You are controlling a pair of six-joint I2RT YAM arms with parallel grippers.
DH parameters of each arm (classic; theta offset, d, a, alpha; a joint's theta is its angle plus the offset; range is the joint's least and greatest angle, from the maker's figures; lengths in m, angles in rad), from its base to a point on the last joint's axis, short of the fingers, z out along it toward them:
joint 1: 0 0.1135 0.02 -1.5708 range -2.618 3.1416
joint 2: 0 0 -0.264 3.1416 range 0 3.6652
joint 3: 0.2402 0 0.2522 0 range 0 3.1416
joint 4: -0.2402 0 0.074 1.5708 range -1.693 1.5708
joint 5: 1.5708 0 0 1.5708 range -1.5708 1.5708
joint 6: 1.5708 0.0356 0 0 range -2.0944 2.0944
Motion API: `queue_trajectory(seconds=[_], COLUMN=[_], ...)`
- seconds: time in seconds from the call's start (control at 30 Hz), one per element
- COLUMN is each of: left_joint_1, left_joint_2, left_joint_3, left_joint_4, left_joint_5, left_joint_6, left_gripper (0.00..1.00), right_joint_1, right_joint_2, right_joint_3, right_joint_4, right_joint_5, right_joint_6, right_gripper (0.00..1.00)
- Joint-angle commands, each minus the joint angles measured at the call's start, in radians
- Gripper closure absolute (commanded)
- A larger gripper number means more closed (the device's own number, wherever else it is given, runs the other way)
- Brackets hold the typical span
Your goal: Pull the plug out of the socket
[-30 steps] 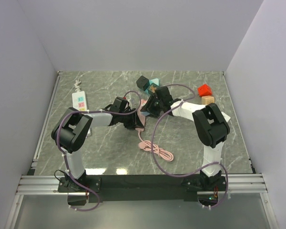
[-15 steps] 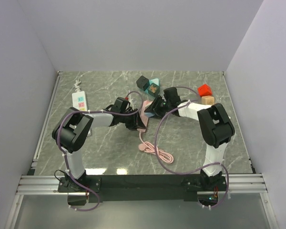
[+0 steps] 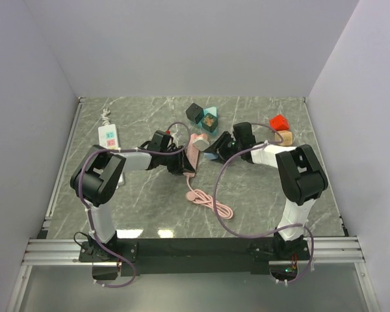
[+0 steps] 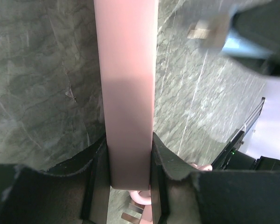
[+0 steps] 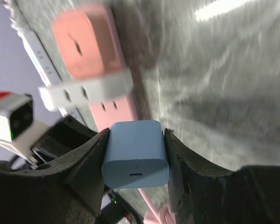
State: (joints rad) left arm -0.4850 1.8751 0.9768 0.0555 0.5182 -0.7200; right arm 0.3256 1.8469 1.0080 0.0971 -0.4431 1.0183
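- Rightward since a second ago, the right fingers (image 5: 86, 161) have drawn back from the pink socket strip (image 4: 128, 93), taking the blue plug (image 5: 136, 154) with them.
- Right fingers: partly open, clamped on the plug's two sides. The plug is just beside the strip, not touching it.
- Left fingers (image 4: 97, 177): closed on the strip's narrow sides, with the strip lying on the desk (image 4: 46, 70).
- A white adapter (image 5: 86, 91) sits on the strip's face.

Plug (image 5: 136, 154) right of socket strip (image 4: 128, 93), apart
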Motion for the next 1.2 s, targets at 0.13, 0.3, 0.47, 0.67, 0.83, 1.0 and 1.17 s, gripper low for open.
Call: queue_trajectory(seconds=[0.13,0.3,0.47,0.67,0.83,1.0,1.17], left_joint_1=[-0.003,-0.003,-0.004,-0.003,-0.004,-0.004,-0.004], left_joint_2=[0.009,-0.001,-0.005,-0.016,-0.021,-0.024,-0.028], left_joint_3=[-0.033,-0.050,-0.059,-0.055,-0.063,-0.063,-0.066], left_joint_4=[-0.088,-0.083,-0.066,-0.071,-0.069,-0.068,-0.066], left_joint_5=[-0.038,-0.040,-0.026,-0.021,-0.020,-0.017,-0.018], left_joint_6=[0.001,-0.002,-0.010,-0.007,-0.006,-0.009,-0.007], left_gripper=[0.99,0.99,0.99,0.99,0.99,0.99,0.99], right_joint_1=[-0.058,-0.129,-0.201,-0.226,-0.238,-0.255,-0.258], right_joint_2=[-0.187,-0.212,-0.115,-0.049,-0.045,-0.066,-0.117], right_joint_3=[-0.054,-0.043,0.050,0.132,0.170,0.196,0.225], right_joint_4=[-0.025,-0.181,-0.283,-0.335,-0.387,-0.427,-0.454], right_joint_5=[0.067,0.156,0.225,0.253,0.280,0.285,0.259], right_joint_6=[-0.009,-0.087,-0.132,-0.144,-0.150,-0.155,-0.175], right_gripper=[1.00,1.00,0.96,0.51,0.30,0.16,0.13])
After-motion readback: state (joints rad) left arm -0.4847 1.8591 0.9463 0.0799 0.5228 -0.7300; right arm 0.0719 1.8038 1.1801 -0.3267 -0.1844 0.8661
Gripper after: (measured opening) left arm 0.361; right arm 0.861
